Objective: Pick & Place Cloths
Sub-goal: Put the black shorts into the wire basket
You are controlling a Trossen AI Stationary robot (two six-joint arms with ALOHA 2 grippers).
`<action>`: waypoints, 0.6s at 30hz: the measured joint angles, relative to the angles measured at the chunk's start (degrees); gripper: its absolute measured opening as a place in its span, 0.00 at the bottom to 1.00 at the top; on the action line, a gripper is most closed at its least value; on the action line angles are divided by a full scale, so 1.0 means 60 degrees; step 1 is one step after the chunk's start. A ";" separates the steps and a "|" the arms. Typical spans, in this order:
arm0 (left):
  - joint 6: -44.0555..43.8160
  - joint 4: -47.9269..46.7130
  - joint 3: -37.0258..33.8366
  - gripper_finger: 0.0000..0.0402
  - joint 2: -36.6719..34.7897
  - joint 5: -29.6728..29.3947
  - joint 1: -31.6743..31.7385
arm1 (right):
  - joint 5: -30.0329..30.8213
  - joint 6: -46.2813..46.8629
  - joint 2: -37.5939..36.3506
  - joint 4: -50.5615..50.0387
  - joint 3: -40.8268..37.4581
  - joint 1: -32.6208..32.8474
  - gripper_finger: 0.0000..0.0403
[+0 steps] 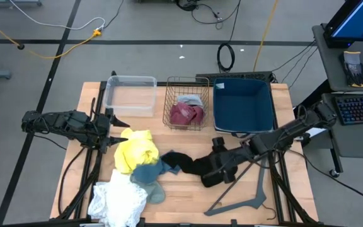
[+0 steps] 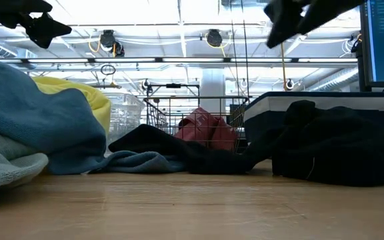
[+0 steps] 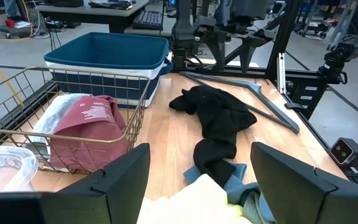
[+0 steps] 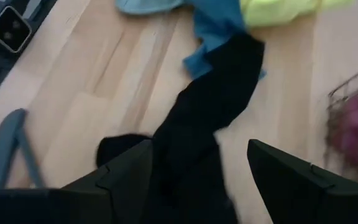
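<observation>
1. A wooden counter (image 1: 188, 189) held loose cloths, with three containers along its far edge: a clear tub (image 1: 131, 93), a wire basket (image 1: 186, 103) and a blue bin (image 1: 243, 104).
2. The maroon cloth (image 1: 186, 114) already lay in the basket, apparently sorted.
3. Yellow cloth (image 1: 137, 150), teal cloth (image 1: 149, 173) and white cloth (image 1: 115, 202) were heaped near the counter's left front corner.
4. The right pincer (image 1: 216, 165) hovered over the black cloth (image 1: 188, 162), fingers spread and empty, probably lining up a grasp.
5. The left pincer (image 1: 112, 129) waited beside the yellow cloth, open and empty.
6. A grey hanger (image 1: 244, 192) lay near the front edge.
</observation>
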 joint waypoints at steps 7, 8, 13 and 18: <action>-0.0054 0.0000 0.0000 0.70 -0.0001 0.0000 0.0002 | -0.0015 0.1981 0.0080 -0.1606 0.0000 0.0561 0.64; -0.0054 0.0000 0.0000 0.70 0.0001 0.0000 0.0000 | -0.0015 0.2245 0.0084 -0.1864 -0.0004 0.0638 0.64; -0.0156 0.0003 0.0000 0.70 0.0003 -0.0004 -0.0002 | -0.0013 0.3540 0.0080 -0.2784 -0.0004 0.0840 0.64; -0.0163 0.0001 0.0000 0.70 0.0002 -0.0001 -0.0001 | -0.0051 0.4838 0.0076 -0.3538 -0.0004 0.0830 0.64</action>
